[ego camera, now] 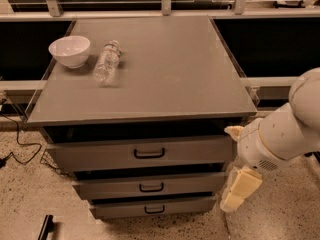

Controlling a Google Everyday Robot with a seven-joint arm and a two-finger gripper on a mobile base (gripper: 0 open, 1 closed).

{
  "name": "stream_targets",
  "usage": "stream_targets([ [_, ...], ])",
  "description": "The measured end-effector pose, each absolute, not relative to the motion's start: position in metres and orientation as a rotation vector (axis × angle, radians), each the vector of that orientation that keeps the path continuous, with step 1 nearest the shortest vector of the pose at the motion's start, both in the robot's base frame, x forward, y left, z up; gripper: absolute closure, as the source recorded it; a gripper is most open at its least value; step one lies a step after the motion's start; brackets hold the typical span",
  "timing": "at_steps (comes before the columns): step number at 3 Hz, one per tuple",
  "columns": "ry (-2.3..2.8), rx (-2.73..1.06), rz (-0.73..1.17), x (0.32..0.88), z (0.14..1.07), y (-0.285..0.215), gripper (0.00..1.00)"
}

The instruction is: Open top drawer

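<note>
Grey top drawer (140, 154) left of tool (239, 188)

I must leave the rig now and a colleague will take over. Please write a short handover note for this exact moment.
Claw: at the cabinet's right side, level with the drawers, holding nothing and not touching the handle.
Top drawer: under the grey tabletop, front out only slightly; its black handle is free.
On the tabletop: a white bowl and a plastic bottle lying on its side, both at the back left.
Done: the arm is near the cabinet.
Left: bring the claw to the handle, grip it, pull the drawer out.
</note>
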State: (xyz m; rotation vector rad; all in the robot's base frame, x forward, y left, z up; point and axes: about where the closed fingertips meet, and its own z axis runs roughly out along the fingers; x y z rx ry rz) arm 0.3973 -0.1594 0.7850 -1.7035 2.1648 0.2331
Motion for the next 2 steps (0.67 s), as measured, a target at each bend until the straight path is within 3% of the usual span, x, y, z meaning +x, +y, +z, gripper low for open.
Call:
stream_targets([
  [2, 2.156, -1.738, 0.286, 0.409, 0.740, -0.139, 0.00],
])
